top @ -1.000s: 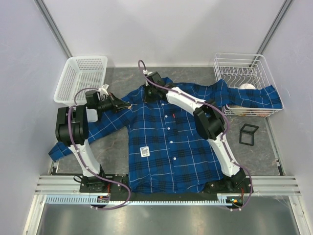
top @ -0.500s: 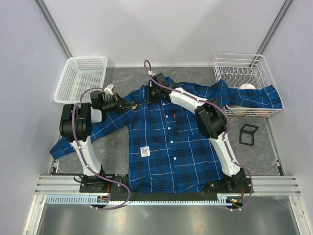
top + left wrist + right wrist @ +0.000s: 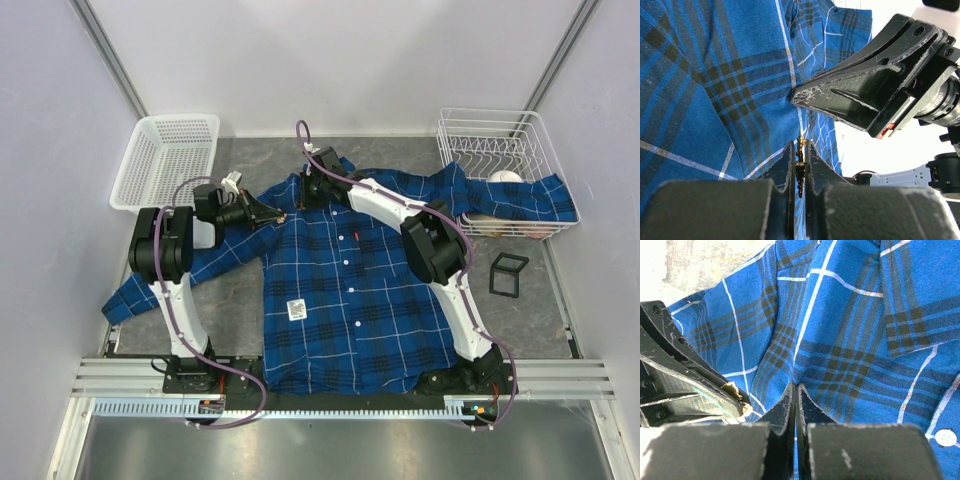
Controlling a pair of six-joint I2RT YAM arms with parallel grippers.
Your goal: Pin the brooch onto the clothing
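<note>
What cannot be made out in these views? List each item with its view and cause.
- Left wrist: the brooch shows edge-on only; the left fingers cover its face.
- Left wrist: whether its pin has entered the shirt; the tip is too small.
- Right wrist: whether the shut right fingers pinch cloth; their tips hide it.
- Top: what lies in the wire rack; the sleeve covers it.
</note>
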